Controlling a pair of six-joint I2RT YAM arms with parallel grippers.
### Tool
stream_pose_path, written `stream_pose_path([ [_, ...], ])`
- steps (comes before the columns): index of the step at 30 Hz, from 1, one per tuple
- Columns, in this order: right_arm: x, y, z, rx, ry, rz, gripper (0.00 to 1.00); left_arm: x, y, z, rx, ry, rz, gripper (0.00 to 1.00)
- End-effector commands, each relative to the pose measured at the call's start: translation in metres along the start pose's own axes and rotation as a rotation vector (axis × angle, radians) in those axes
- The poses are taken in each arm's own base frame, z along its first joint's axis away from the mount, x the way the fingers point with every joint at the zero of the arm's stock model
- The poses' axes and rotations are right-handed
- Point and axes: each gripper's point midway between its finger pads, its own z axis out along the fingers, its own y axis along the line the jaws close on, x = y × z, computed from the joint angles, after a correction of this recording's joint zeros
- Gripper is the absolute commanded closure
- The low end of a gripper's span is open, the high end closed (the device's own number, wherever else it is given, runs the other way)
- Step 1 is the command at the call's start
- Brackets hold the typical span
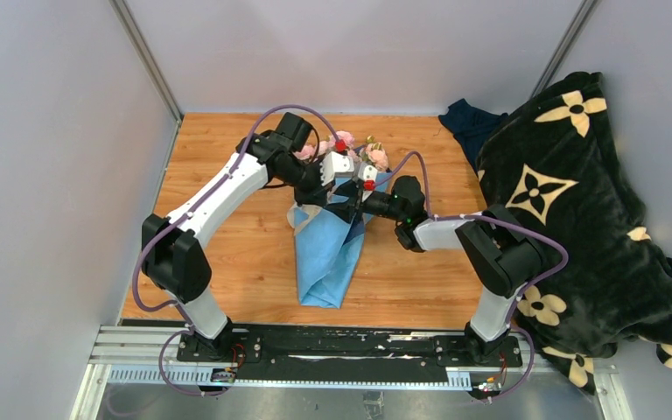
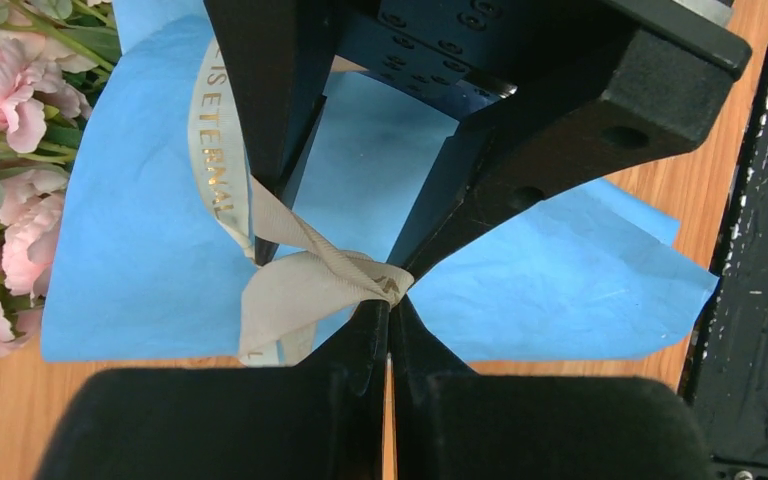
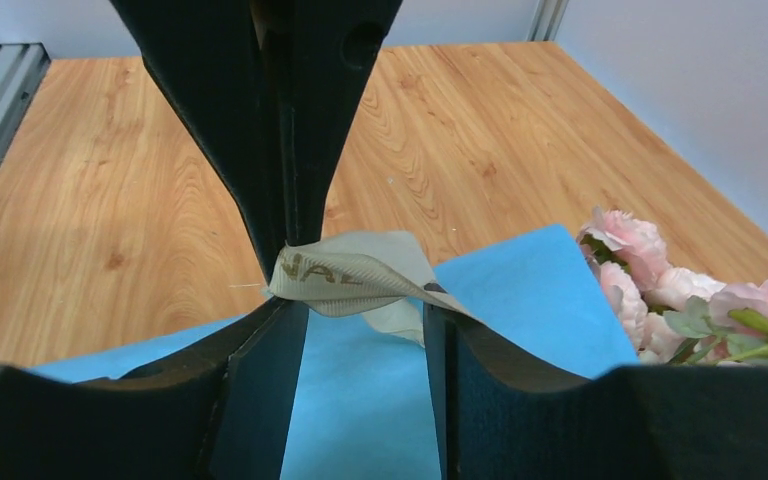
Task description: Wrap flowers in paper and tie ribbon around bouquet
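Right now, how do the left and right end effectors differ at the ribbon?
The left end effector is shut; the right end effector stands open. The left one pinches the flat cream-beige ribbon; the right one holds nothing, and the ribbon merely crosses its gap. Both sit over the light blue paper sheet.

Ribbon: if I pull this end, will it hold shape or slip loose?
Probably floppy: the ribbon twists and creases where the left jaws pinch it. Thin and narrow, so likely light. Its weave looks fairly smooth, so it could slip in a loose grip.
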Motion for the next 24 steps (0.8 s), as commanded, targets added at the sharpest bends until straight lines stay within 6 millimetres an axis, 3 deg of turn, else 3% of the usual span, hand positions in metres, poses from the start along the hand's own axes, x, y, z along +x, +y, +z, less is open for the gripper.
stream_pose_path([
  [1, -0.024, -0.014, 0.008, 0.030, -0.036, -0.145, 0.51, 0.003, -0.014, -0.005, 0.045, 0.005, 0.010, 1.00],
  [6, -0.030, 0.006, 0.011, -0.068, -0.033, -0.159, 0.89, 0.003, -0.011, -0.002, 0.045, 0.011, -0.006, 1.00],
  [8, -0.032, 0.010, 0.008, -0.071, -0.035, -0.171, 1.00, 0.002, -0.009, -0.002, 0.037, 0.014, -0.009, 1.00],
  [12, -0.021, 0.013, -0.007, -0.036, 0.026, -0.154, 1.00, 0.004, 0.008, -0.007, -0.031, 0.052, -0.040, 1.00],
  [18, 0.005, 0.038, -0.044, -0.033, 0.186, -0.072, 1.00, 0.010, 0.042, -0.021, -0.172, 0.106, -0.104, 1.00],
  [21, 0.010, 0.052, -0.060, -0.033, 0.232, -0.045, 1.00, 0.010, 0.049, -0.018, -0.179, 0.114, -0.114, 1.00],
  [24, 0.010, 0.051, -0.063, -0.010, 0.248, -0.055, 1.00, 0.007, 0.045, -0.014, -0.148, 0.092, -0.108, 1.00],
])
